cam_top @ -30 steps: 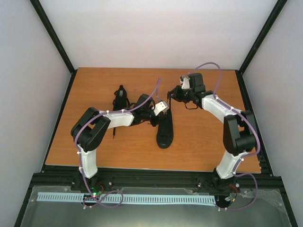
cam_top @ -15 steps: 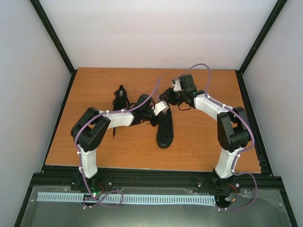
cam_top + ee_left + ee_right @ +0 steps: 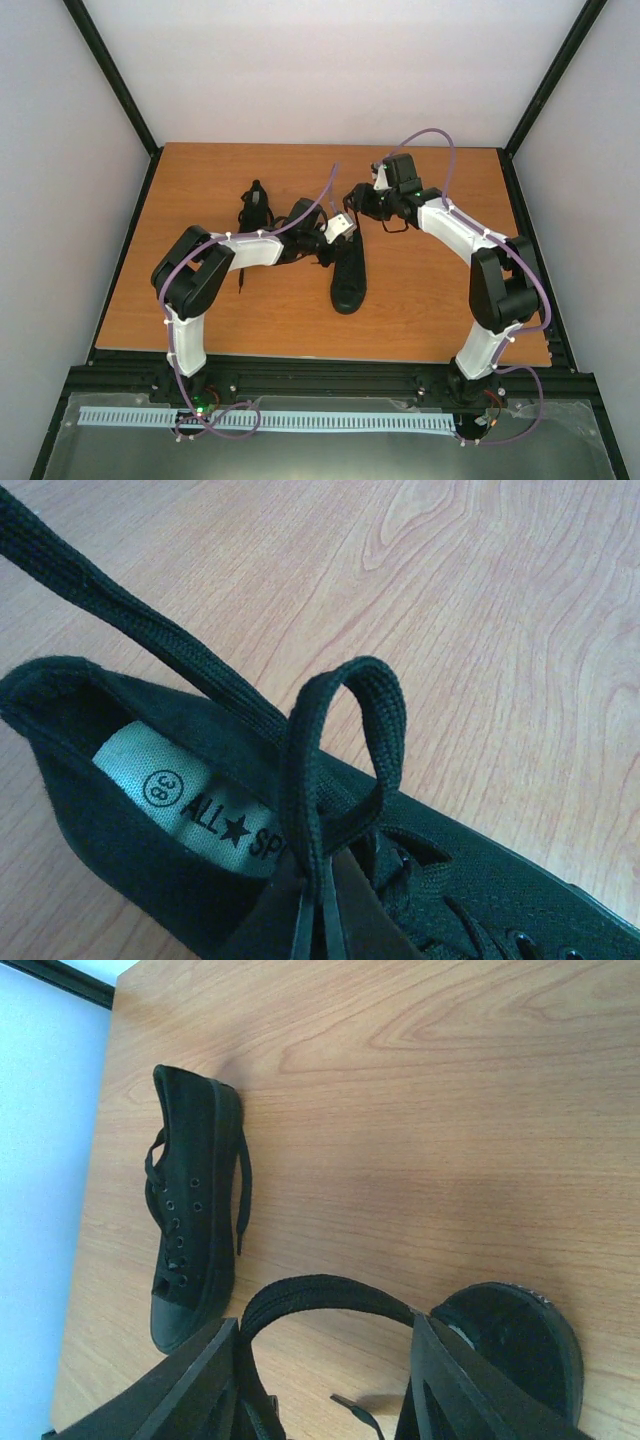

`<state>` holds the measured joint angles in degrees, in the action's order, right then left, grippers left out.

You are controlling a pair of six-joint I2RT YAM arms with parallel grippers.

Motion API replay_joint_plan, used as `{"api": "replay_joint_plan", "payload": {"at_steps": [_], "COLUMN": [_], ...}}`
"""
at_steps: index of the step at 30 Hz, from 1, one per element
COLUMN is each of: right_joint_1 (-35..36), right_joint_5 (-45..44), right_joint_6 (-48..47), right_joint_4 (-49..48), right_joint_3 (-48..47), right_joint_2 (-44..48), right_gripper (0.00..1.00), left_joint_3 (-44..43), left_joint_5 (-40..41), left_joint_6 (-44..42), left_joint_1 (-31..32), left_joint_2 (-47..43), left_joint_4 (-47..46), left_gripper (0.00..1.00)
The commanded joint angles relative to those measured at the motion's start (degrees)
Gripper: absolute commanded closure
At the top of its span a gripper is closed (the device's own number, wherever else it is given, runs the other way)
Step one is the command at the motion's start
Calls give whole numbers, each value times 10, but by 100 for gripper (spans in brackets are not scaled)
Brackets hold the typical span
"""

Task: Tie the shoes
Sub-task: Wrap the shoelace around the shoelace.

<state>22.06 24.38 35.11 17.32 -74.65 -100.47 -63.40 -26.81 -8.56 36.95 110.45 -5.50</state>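
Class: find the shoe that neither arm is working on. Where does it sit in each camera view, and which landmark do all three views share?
Top external: the spare shoe lies left of centre, slightly above the middle.
Left wrist: not in view.
Right wrist: left side of the picture, toe pointing down.
Shared landmark: the other shoe, central from above, filling the lower left wrist view, heel at bottom right of the right wrist view.

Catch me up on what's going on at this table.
Two robot arms are tying a black sneaker on the table. The left gripper is shut on a lace loop above the shoe's opening. The right gripper stands open, another stretch of lace arching between its fingers. The second sneaker lies apart, untouched.
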Motion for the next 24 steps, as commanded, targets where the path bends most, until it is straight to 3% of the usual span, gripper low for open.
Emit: {"api": "replay_joint_plan", "payload": {"at_steps": [1, 12, 20, 24], "right_joint_1": [-1, 5, 5, 6], "right_joint_5": [-8, 50, 4, 3], "right_joint_6": [-9, -1, -7, 12], "right_joint_4": [12, -11, -1, -21], "right_joint_3": [5, 86, 107, 133], "right_joint_2": [25, 42, 71, 77], "right_gripper": [51, 56, 55, 50], "left_joint_3": [-18, -23, -23, -25], "left_joint_5": [-8, -19, -17, -16], "left_joint_6": [8, 14, 13, 14], "left_joint_1": [-5, -6, -6, -6], "left_joint_2": [6, 5, 9, 12], "left_joint_4": [7, 12, 13, 13], "left_gripper": [99, 99, 99, 99]}}
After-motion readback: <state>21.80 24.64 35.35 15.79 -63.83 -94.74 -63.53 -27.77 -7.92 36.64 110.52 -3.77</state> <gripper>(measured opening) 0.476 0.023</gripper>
